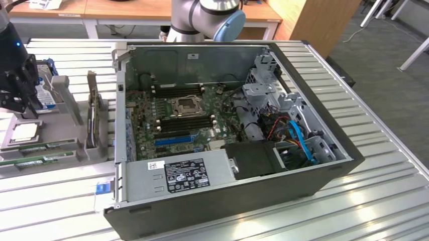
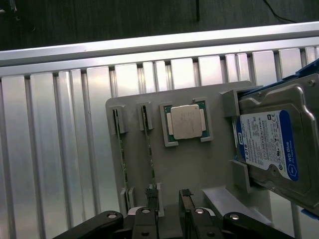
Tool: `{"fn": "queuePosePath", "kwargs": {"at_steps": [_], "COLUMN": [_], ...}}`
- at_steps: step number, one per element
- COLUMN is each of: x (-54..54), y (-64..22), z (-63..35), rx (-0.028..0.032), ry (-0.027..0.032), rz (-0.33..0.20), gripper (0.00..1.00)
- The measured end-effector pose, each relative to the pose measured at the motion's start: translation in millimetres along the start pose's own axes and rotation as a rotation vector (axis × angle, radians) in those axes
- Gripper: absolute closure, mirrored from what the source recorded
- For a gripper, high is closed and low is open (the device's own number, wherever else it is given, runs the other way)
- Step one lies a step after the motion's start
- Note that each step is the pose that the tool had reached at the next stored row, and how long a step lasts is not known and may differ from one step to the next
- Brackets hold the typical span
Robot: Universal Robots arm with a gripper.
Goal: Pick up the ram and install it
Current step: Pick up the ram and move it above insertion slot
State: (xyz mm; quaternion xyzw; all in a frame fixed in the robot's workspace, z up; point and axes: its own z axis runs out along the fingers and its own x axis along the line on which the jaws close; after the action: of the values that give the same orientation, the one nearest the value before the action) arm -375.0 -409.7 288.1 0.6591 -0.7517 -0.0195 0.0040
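The black two-fingered gripper [image 2: 168, 199] hangs with jaws apart and empty, just over a grey plastic parts holder [image 2: 199, 169]. The ram [image 2: 150, 159], a long thin green circuit-board stick, stands on edge in a slot there, beside a square silver processor [image 2: 187, 122]. Probably light, stiff yet fragile: best pinched across its flat faces at mid-length

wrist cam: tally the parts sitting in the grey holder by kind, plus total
ram sticks: 2
CPU: 1
hard drive: 1
Total: 4
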Motion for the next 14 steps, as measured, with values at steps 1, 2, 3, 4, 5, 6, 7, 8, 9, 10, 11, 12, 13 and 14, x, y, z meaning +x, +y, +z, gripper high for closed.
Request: {"fn": "queuePosePath", "kwargs": {"at_steps": [1, 2, 3, 4, 5, 6, 7, 8, 9, 10, 11, 12, 13, 14], "x": [0.0, 0.0, 0.0, 0.0, 0.1, 0.1, 0.1, 0.1, 0.1, 0.1, 0.1, 0.1, 0.1, 0.1], "y": [0.0, 0.0, -0.1, -0.1, -0.1, -0.1, -0.1, -0.2, -0.2, -0.2, -0.2, -0.2, -0.2, -0.3], "z": [0.6, 1.1, 1.6, 2.2, 2.7, 3.2, 3.8, 4.3, 4.8, 5.2, 5.8, 6.3, 6.8, 7.3], "rx": [0.0, 0.0, 0.0, 0.0, 0.0, 0.0001, 0.0001, 0.0001, 0.0, 0.0, 0.0, 0.0, 0.0, 0.0], "ry": [0.0, 0.0, 0.0, 0.0, 0.0, 0.0, 0.0, 0.0, 0.0, 0.0, 0.0, 0.0, 0.0, 0.0], "rz": [0.0, 0.0, 0.0, 0.0, 0.0, 0.0, 0.0, 0.0, 0.0, 0.0, 0.0, 0.0, 0.0, 0.0], "gripper": [0.69, 0.69, 0.69, 0.69, 0.69, 0.69, 0.69, 0.69, 0.69, 0.69, 0.69, 0.69, 0.69, 0.69]}}
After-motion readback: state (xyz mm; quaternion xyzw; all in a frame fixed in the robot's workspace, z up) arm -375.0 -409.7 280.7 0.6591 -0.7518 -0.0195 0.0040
